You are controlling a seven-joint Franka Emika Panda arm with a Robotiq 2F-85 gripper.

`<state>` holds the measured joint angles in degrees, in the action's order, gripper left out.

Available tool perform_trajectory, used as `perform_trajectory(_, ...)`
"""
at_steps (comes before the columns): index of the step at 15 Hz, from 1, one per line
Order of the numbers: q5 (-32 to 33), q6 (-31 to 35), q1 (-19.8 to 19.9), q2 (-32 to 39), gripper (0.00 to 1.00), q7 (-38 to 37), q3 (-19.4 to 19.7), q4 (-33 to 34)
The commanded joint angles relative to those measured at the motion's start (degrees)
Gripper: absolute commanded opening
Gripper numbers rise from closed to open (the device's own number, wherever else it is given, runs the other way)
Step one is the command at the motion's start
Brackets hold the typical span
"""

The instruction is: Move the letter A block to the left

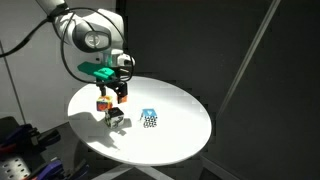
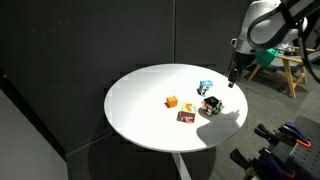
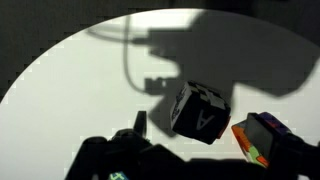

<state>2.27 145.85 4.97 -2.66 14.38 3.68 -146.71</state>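
The letter A block [image 3: 200,112] is a black cube with a white A on one face. It sits tilted on the round white table, just in front of my gripper in the wrist view. It also shows in both exterior views [image 1: 117,118] [image 2: 210,105]. My gripper [image 1: 120,90] [image 2: 233,76] hovers above the table near the block and is apart from it. It looks open and empty. In the wrist view both dark fingers stand out, one at the left and one at the right.
A brown-red cube with yellow [image 1: 103,102] [image 3: 262,138] lies close beside the A block. A blue-topped checker cube [image 1: 149,118] [image 2: 204,86] and a small orange cube [image 2: 171,101] are also on the white table [image 1: 180,110]. The table edge is near the gripper [image 2: 240,110].
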Motion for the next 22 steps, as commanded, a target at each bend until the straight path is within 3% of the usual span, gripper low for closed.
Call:
perform_trajectory(1,0.96,-7.60,-0.01,-6.87,1.00,-2.83,0.51,-1.71)
perform_trajectory(5,1.61,-14.91,0.31,-11.92,1.00,-3.55,1.00,-1.31)
perform_trajectory(13,1.51,-21.96,0.99,-20.19,1.00,-2.09,2.92,-1.96)
perform_trajectory(22,0.58,-21.67,1.53,-25.41,1.00,-1.11,5.29,-4.54)
